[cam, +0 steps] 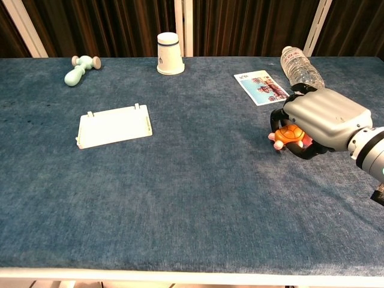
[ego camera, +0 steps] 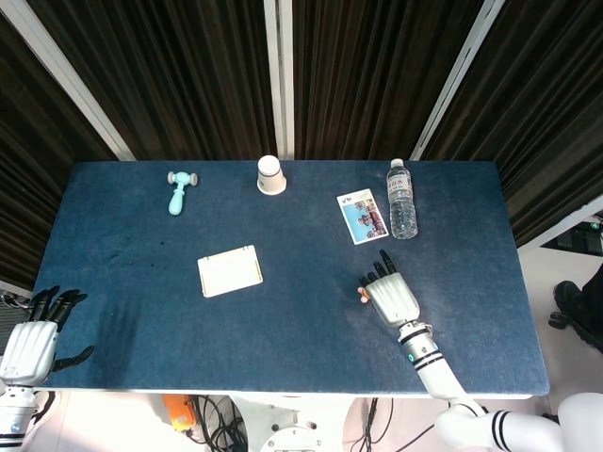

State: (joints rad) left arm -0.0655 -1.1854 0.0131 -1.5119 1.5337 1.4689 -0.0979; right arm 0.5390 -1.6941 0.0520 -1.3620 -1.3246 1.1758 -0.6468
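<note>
Toward the right front of the blue table (cam: 180, 198), a small orange toy turtle (cam: 289, 134) is gripped by the right hand (cam: 318, 120), whose fingers (cam: 277, 117) are curled down over the shell while the thumb hooks beneath it, so the toy is caged from both sides. Whether the turtle is lifted clear of the cloth cannot be told. The hand is held palm-down, its forearm reaching in from the near right edge. A picture card (cam: 260, 86) and a lying water bottle (cam: 300, 67) are seen just beyond. At the near left corner, the left hand (ego camera: 31, 341) is kept empty, fingers spread, off the table's edge.
</note>
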